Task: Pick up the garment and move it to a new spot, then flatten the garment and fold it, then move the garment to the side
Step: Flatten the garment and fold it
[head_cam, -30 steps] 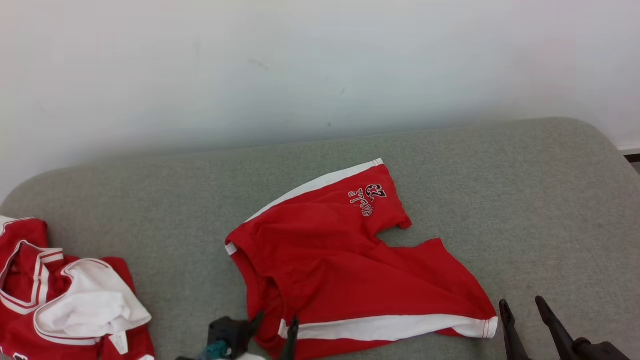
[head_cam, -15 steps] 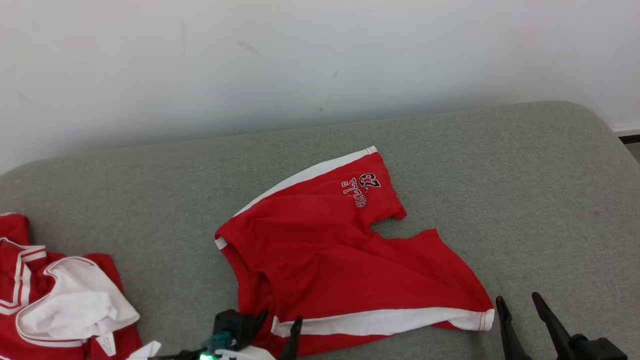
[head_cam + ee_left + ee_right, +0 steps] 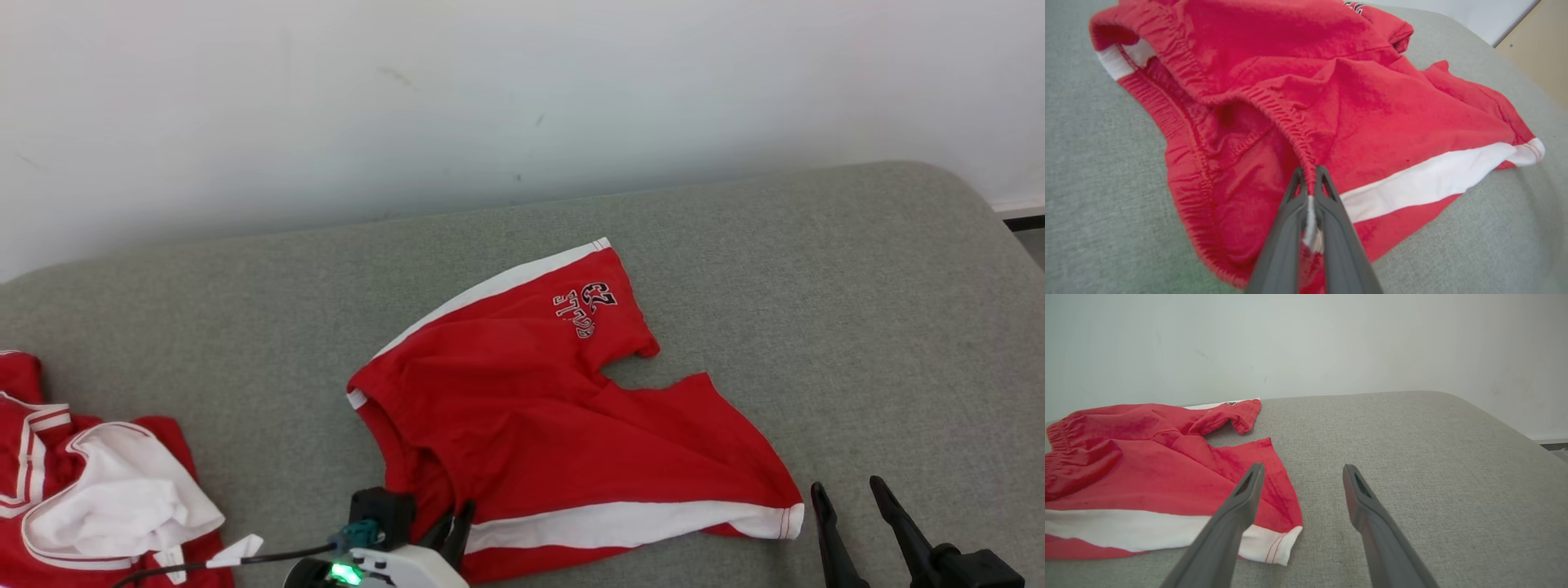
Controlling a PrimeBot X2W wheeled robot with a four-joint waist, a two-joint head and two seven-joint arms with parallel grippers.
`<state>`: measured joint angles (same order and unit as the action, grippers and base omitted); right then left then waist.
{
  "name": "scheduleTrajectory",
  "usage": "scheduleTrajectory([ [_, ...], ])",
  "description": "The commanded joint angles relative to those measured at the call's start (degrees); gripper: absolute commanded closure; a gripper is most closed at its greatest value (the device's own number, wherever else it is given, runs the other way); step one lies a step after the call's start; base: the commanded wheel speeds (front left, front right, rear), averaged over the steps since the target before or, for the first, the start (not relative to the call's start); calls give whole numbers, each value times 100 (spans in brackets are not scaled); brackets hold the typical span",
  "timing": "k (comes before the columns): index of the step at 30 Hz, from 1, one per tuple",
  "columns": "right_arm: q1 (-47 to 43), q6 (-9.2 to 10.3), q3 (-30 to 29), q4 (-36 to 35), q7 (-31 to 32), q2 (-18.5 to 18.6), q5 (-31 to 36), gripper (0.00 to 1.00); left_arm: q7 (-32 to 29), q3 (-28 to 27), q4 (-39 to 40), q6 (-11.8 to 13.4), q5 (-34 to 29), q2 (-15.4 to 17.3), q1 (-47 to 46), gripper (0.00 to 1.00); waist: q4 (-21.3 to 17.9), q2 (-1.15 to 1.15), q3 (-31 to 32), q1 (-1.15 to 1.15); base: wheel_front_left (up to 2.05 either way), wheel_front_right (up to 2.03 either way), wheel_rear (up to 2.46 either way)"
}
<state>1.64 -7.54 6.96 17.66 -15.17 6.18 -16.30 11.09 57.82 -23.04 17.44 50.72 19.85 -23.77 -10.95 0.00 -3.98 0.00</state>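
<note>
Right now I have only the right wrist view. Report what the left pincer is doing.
Observer: The left pincer is shut on the red shorts, pinching the elastic waistband.
Operator: List anything else on the cushion.
Observer: A second red-and-white garment lies crumpled at the robot's far left, apart from the shorts.
Operator: Describe the waist opening.
Observer: It gapes open, showing the shorts' inside.

Spread claw (image 3: 1303, 468) beside shorts (image 3: 1147, 477)
</note>
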Motion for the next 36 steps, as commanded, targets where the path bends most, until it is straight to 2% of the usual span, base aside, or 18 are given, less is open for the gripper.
scheduleTrajectory([
  [1,-46,11,-32,8,5,49,-20,0,-24,-21,60,-40,56,-6,-1,100,39,0,24,0,0,0,0],
  [7,-157,11,-100,8,5,36,-2,0,-37,-157,734,-73,361,143,355,100,183,0,147,0,0,0,0],
  [15,-278,11,-115,-9,5,15,5,0,-121,-295,1840,239,791,687,1285,100,295,0,264,0,0,0,0],
  [19,-292,11,-96,-28,5,30,-14,0,-21,-338,1945,244,984,786,1667,100,319,0,265,0,0,0,0],
  [24,-264,11,-79,-11,5,56,-19,0,113,-417,1609,138,1097,637,1828,100,336,0,250,0,0,0,0],
  [25,-253,11,-69,-3,5,58,-18,0,137,-405,1497,128,1038,624,1804,69,332,0,248,0,0,0,0],
  [26,-243,11,-61,3,5,63,-18,0,169,-392,1409,107,981,595,1772,49,327,0,246,0,0,0,0],
  [27,-237,11,-55,7,5,66,-21,0,199,-405,1335,94,958,552,1753,0,322,0,246,0,0,0,0],
  [33,-271,11,-102,-25,5,132,-27,0,373,-704,1254,30,708,497,1759,0,303,0,281,0,0,0,0],
  [36,-309,11,-168,-109,5,154,-4,0,406,-1092,1484,93,227,470,1867,0,314,0,313,0,0,0,0],
])
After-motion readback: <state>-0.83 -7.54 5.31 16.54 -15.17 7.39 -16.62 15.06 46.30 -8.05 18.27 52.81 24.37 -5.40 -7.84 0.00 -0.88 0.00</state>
